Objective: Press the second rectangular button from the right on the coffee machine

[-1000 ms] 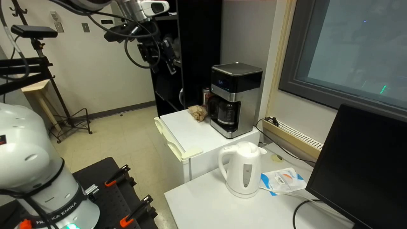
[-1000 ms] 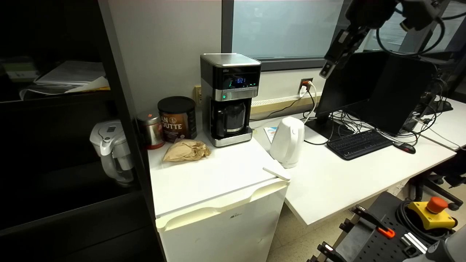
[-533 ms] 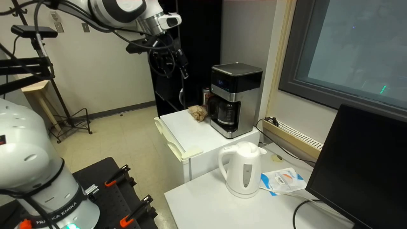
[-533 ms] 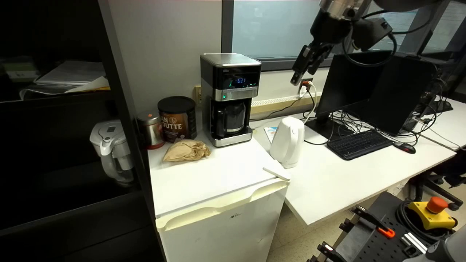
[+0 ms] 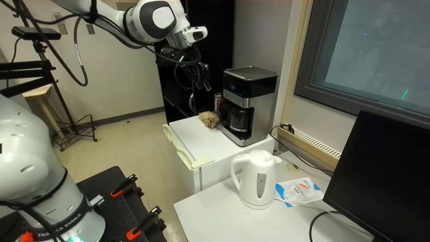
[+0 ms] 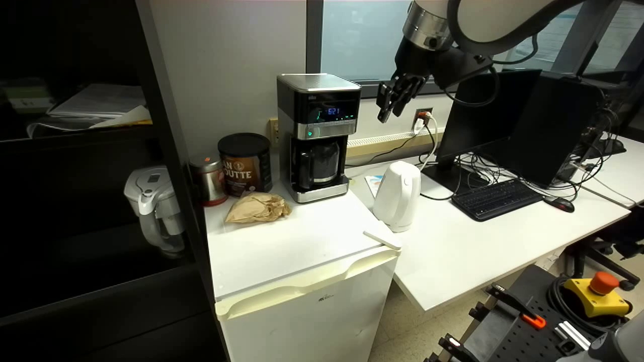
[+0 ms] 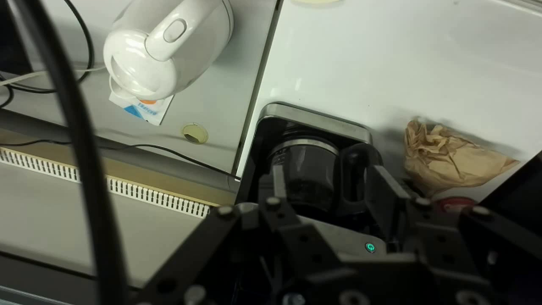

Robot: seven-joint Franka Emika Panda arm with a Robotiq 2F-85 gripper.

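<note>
While one tool (image 6: 391, 113) hangs in the air before one coffee machine (image 6: 322, 131) — apart from it in both exterior views — its two fingers (image 7: 382, 198) stand spread, with a clear gap between them in the wrist view. The machine stands upright on one small white fridge (image 6: 287, 261), with one carafe (image 6: 324, 162) inside it. One row of buttons (image 6: 336, 123) runs along its front under one lit display (image 6: 332, 111); they are too small to count, so I cannot tell which is second from the right. One round power button (image 7: 370, 247) glows green in the wrist view. Three more things share the fridge top, close together on one side of the machine: one crumpled paper bag (image 6: 257, 207), one black tub (image 6: 245, 168) and one metal canister (image 6: 210, 182). One white kettle (image 6: 398, 196) stands on the counter (image 6: 478, 261) just beside the fridge, with one packet (image 5: 300, 190) near it; farther along lie one keyboard (image 6: 495, 199) and one mouse (image 6: 559, 203). One pitcher (image 6: 157, 206) sits on the dark shelf (image 6: 75, 311). Two clamps (image 5: 124, 186) with orange parts sit on the black cart (image 5: 116, 215), alongside one yellow box (image 6: 596, 301) with a red knob (image 6: 604, 282).
</note>
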